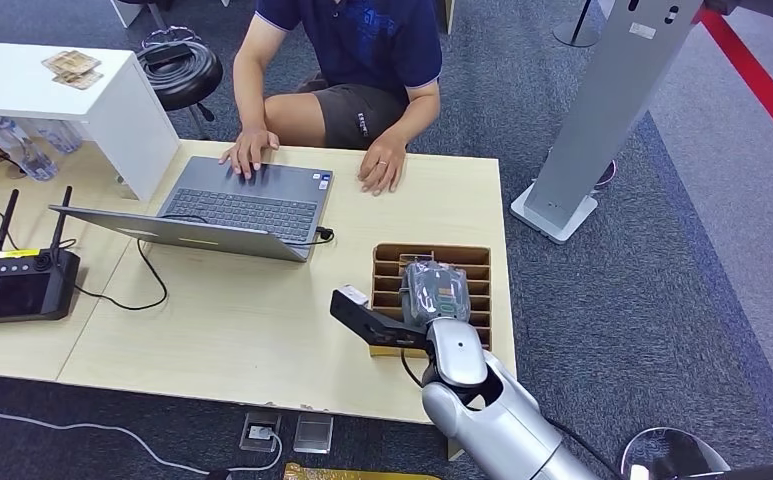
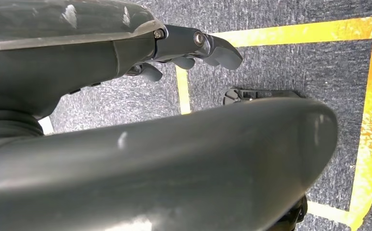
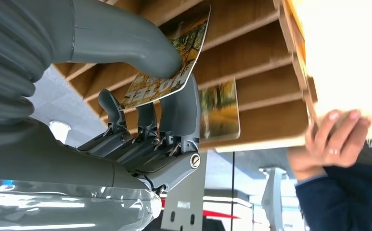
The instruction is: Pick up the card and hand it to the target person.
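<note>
Grey carpet surrounds a pale wooden table point(image 1: 262, 330), seen from above by the robot. Nearest the robot, its silver right arm reaches over the table's near edge to a brown slotted wooden rack point(image 1: 394, 272). The right hand point(image 3: 140, 130) is closed on a card point(image 3: 174, 67), which is pinched between the thick thumb and the darker fingers point(image 3: 181, 108) just at the rack's dividers. Whether the card is fully clear of its slot cannot be told. A second card point(image 3: 220, 110) with an autumn-coloured picture is seen standing in a neighbouring slot. The left hand point(image 2: 193, 48) hangs above the carpet and yellow floor tape point(image 2: 371, 120), its fingers loosely curled with nothing in them. For the step in hand, the pinch would best be kept firm and the card drawn straight out along the slot, so the dividers and the neighbouring card are not caught, before it is carried forward. On the held card, large white letters reading "HOTEL" can be made out; other print is too small to read. Farther across the table, an open laptop point(image 1: 242, 205) is being used by a seated person point(image 1: 352, 60), one hand point(image 1: 382, 170) resting on the table beside it. A black controller point(image 1: 17, 285) lies at the far left.
</note>
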`<state>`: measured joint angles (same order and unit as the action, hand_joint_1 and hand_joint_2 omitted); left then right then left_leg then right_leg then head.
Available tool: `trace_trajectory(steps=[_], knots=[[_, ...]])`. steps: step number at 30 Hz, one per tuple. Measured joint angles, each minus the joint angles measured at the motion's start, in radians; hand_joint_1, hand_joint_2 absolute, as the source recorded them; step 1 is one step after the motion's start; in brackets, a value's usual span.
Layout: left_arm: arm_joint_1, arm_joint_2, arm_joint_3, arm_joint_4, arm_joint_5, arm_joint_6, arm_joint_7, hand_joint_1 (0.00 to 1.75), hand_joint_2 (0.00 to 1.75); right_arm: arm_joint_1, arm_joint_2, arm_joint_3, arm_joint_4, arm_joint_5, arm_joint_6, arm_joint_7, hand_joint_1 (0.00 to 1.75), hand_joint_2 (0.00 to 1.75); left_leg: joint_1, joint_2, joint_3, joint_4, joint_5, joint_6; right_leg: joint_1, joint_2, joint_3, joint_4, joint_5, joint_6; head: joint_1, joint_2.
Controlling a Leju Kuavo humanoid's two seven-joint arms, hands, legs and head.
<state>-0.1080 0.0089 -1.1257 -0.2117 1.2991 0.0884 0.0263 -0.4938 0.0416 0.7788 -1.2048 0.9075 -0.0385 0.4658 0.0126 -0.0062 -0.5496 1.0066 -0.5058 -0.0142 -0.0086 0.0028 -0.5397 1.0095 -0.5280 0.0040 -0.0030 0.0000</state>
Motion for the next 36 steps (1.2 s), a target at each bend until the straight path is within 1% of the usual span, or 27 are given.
trace_trajectory(steps=[18, 21, 24, 26, 28, 32, 36], knots=[[0.003, 0.000, 0.000, 0.000, 0.015, -0.002, -0.007, 0.00, 0.00, -0.008, -0.086, -0.006, -0.310, -0.015, 0.079, 0.039, 1.36, 1.75, 0.000, 0.000, 0.000, 0.000, 0.000, 0.000, 0.000, 0.000, 0.000, 0.000, 0.000, 0.000, 0.000, 0.000], [0.003, 0.000, 0.000, 0.000, 0.017, -0.002, -0.009, 0.00, 0.00, -0.023, -0.096, -0.006, -0.357, -0.020, 0.091, 0.045, 1.36, 1.75, 0.000, 0.000, 0.000, 0.000, 0.000, 0.000, 0.000, 0.000, 0.000, 0.000, 0.000, 0.000, 0.000, 0.000], [0.003, 0.000, 0.000, 0.000, 0.013, -0.004, -0.012, 0.00, 0.00, -0.058, -0.100, -0.005, -0.371, -0.028, 0.087, 0.028, 1.36, 1.75, 0.000, 0.000, 0.000, 0.000, 0.000, 0.000, 0.000, 0.000, 0.000, 0.000, 0.000, 0.000, 0.000, 0.000], [0.001, 0.000, 0.000, 0.000, 0.004, -0.006, -0.015, 0.00, 0.00, -0.096, -0.098, -0.003, -0.356, -0.039, 0.072, 0.001, 1.36, 1.75, 0.000, 0.000, -0.001, 0.000, 0.000, 0.000, 0.000, 0.000, 0.000, 0.000, 0.000, 0.000, 0.000, 0.000], [-0.003, -0.001, 0.000, 0.000, -0.007, -0.007, -0.012, 0.00, 0.00, -0.146, -0.089, 0.001, -0.303, -0.052, 0.041, -0.039, 1.36, 1.75, 0.000, 0.000, -0.001, 0.000, 0.000, 0.000, 0.000, 0.000, 0.000, 0.000, 0.000, 0.000, 0.000, 0.000], [-0.016, -0.003, 0.000, 0.000, -0.022, -0.008, 0.000, 0.00, 0.00, -0.252, -0.044, 0.009, -0.129, -0.072, -0.022, -0.120, 1.36, 1.75, 0.000, -0.001, -0.001, 0.000, 0.001, 0.001, 0.000, -0.001, 0.000, 0.001, 0.000, 0.000, 0.000, 0.000], [-0.022, -0.005, 0.000, 0.000, -0.035, -0.008, 0.015, 0.00, 0.00, -0.332, 0.012, 0.024, 0.058, -0.072, -0.064, -0.151, 1.36, 1.75, 0.000, -0.001, -0.002, 0.000, 0.001, 0.001, 0.000, -0.001, 0.000, 0.001, 0.000, 0.000, 0.000, 0.000]])
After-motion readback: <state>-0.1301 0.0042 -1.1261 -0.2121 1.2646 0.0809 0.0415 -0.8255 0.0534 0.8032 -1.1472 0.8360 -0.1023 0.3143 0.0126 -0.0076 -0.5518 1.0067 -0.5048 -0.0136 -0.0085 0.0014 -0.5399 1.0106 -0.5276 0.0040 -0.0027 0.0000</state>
